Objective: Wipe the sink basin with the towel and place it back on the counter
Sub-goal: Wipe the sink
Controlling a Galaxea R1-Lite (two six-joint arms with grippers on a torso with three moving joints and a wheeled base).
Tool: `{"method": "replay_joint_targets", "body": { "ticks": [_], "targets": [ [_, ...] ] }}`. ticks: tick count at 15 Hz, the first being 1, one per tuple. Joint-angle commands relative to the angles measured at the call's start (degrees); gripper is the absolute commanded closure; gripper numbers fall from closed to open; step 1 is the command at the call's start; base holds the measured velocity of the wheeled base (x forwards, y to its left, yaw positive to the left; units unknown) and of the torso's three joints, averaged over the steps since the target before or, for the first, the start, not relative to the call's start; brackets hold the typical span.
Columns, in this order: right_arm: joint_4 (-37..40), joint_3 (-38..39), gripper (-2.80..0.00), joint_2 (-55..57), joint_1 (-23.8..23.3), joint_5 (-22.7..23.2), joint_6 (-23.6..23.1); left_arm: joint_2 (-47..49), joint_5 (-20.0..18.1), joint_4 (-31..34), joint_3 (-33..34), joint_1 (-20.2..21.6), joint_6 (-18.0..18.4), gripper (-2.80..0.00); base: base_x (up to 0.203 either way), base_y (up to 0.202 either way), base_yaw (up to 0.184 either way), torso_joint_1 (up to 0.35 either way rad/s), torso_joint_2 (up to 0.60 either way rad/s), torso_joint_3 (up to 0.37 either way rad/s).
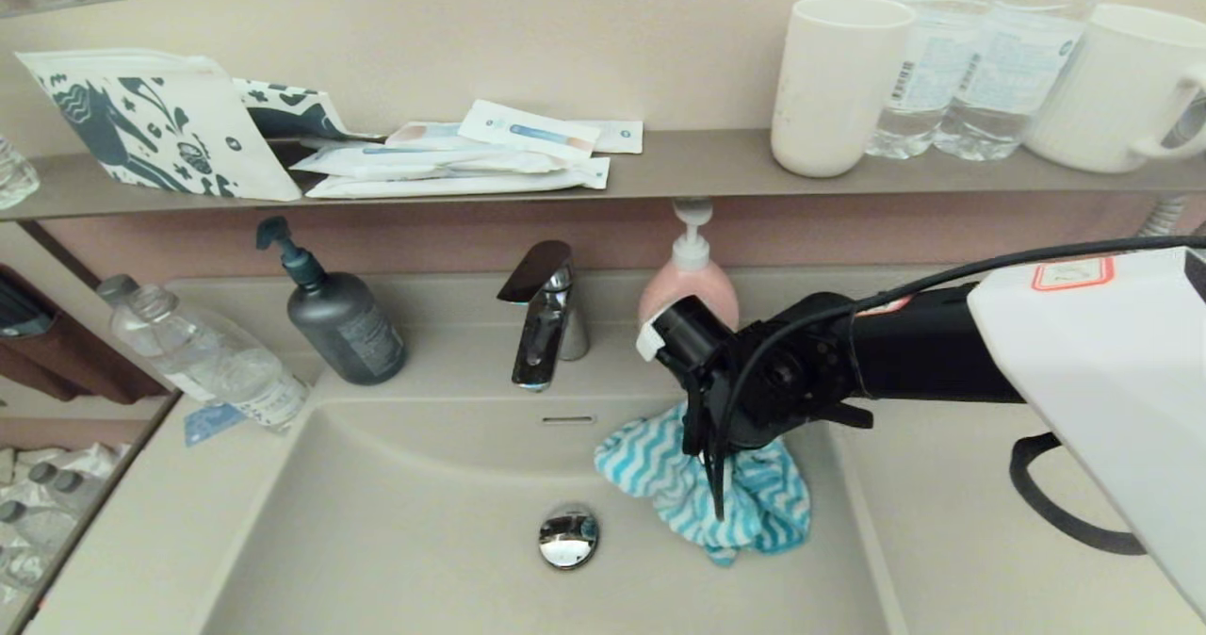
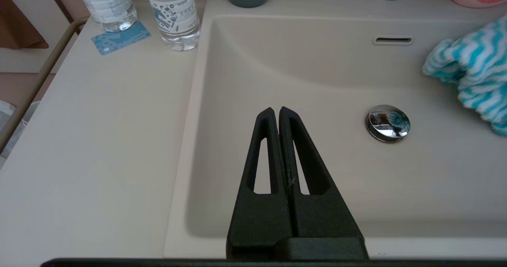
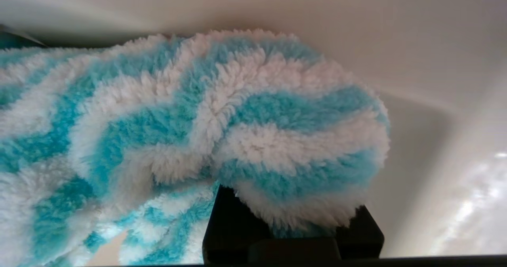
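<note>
The towel [image 1: 702, 484] is held by the right tool [image 1: 713, 484], whose fingers are pinched on a fold of the fluffy cloth; in the right wrist view the turquoise and white stripes [image 3: 206, 132] are seen bulging over the black fingers [image 3: 233, 223] and hiding most of them. The towel is located inside the sink basin [image 1: 396, 522], at its far right part, just to the right of the chrome drain plug [image 1: 568, 536], and it is pressed against the basin's far right slope. The right arm is stretched in from the right side, above the desk [image 1: 952, 541]. The left tool [image 2: 276, 112] is seen only in the left wrist view, where it is kept over the near left part of the basin [image 2: 301, 73], with its two fingers pressed together and nothing between them; the plug [image 2: 387, 123] and the towel [image 2: 471, 81] are to its right, well apart from it. On the far rim of the desk a dark pump bottle [image 1: 341, 319], a chrome faucet [image 1: 545, 319] and a pink soap bottle [image 1: 691, 277] are placed, and two clear water bottles [image 1: 203, 352] are standing at the far left, beside a small blue card [image 1: 213, 421]. On the wall shelf [image 1: 697, 169] above, some sachets [image 1: 471, 159], a white cup [image 1: 834, 84] and a white mug [image 1: 1116, 89] are kept.
</note>
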Motion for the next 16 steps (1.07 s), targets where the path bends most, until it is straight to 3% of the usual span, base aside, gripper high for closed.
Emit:
{"method": "replay_joint_targets", "body": {
  "ticks": [1, 5, 9, 16],
  "targets": [
    [-0.1, 1.0, 0.00, -3.6, -1.0, -0.3, -0.6, 0.1, 0.1, 0.0, 0.0, 0.0, 0.0, 0.00, 0.000, 0.000, 0.000, 0.000, 0.00, 0.000],
    [0.1, 3.8, 0.00, -7.2, -0.7, -0.3, -0.9, 0.1, 0.1, 0.0, 0.0, 0.0, 0.0, 0.00, 0.000, 0.000, 0.000, 0.000, 0.00, 0.000],
    [5.3, 4.5, 0.00, -11.9, 0.5, -0.3, -0.2, 0.1, 0.1, 0.0, 0.0, 0.0, 0.0, 0.00, 0.000, 0.000, 0.000, 0.000, 0.00, 0.000],
    [16.8, 9.4, 0.00, -24.9, 2.5, -0.2, 6.0, 0.1, 0.1, 0.0, 0.0, 0.0, 0.0, 0.00, 0.000, 0.000, 0.000, 0.000, 0.00, 0.000]
  ]
}}
